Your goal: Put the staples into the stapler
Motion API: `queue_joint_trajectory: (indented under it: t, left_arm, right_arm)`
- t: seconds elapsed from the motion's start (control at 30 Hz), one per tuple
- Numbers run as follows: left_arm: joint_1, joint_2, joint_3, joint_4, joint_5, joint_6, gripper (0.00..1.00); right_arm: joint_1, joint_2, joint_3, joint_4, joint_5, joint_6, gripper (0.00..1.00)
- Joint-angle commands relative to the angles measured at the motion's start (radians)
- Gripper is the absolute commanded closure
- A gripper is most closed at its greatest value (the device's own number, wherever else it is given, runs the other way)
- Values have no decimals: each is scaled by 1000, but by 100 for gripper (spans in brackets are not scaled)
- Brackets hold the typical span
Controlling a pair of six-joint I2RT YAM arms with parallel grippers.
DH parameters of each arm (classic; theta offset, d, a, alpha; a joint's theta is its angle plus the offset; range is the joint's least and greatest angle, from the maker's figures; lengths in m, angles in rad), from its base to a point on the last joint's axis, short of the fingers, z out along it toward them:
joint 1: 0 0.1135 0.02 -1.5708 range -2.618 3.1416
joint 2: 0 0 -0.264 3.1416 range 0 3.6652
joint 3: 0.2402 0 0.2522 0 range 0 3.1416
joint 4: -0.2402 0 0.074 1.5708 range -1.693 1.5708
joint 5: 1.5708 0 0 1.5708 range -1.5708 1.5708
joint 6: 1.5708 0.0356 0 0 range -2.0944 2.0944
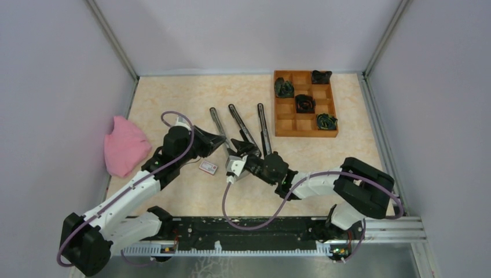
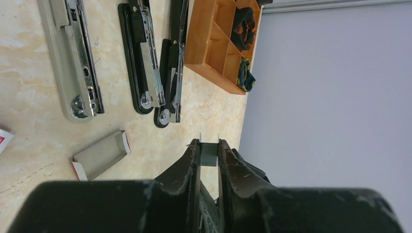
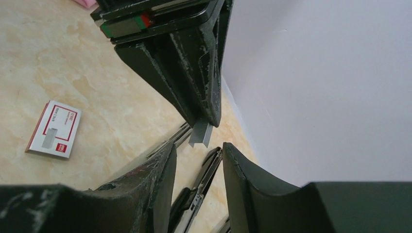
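Staples (image 3: 201, 133) in left pincer (image 2: 209, 145), mid-air

Pink cloth (image 1: 124, 146) crumpled at worktop (image 1: 173, 104) left edge. Wooden divided tray (image 1: 305, 133) at far right corner; dark bundled items (image 1: 305, 103) in four of its compartments, one each.

The table (image 1: 173, 98) has a smooth beige top with a marbled look and a faint sheen. The grey stapler (image 2: 60, 68) has a matt shell. The black stapler (image 2: 141, 58) and the thin stapler (image 2: 172, 73) have dark shells with a slight gloss, and all three carry bright, shiny metal rails. The tray (image 2: 206, 46) is smooth orange-brown wood. The cloth (image 1: 124, 146) is soft pink fabric. The box (image 3: 54, 129) is printed white-and-red card, and its sleeve (image 2: 102, 154) is dull grey card. The staples (image 3: 201, 134) are dull grey metal. The left gripper (image 2: 209, 143) and right gripper (image 3: 198, 148) have fingers (image 3: 187, 73) of matt black plastic, scuffed whitish.
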Motion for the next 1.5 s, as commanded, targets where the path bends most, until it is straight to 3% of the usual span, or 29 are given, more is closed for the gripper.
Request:
queue_joint_trajectory:
  t: [0.0,0.4,0.97,1.23,1.47]
  left_arm:
    - [-5,-2,40,-8,-17,-20,90]
    - [-5,12,36,-5,0,-27,90]
    - [-5,20,32,4,16,-36,90]
    - [-5,23,32,4,20,-37,89]
    - [-5,15,19,3,6,-26,80]
  right_arm:
    - [21,22,51,67,22,-36,60]
    - [39,95,53,207,81,-80,65]
    - [46,135,78,198,96,-108,74]
    - [55,145,80,193,117,-131,89]
    - [57,120,66,164,138,-84,100]
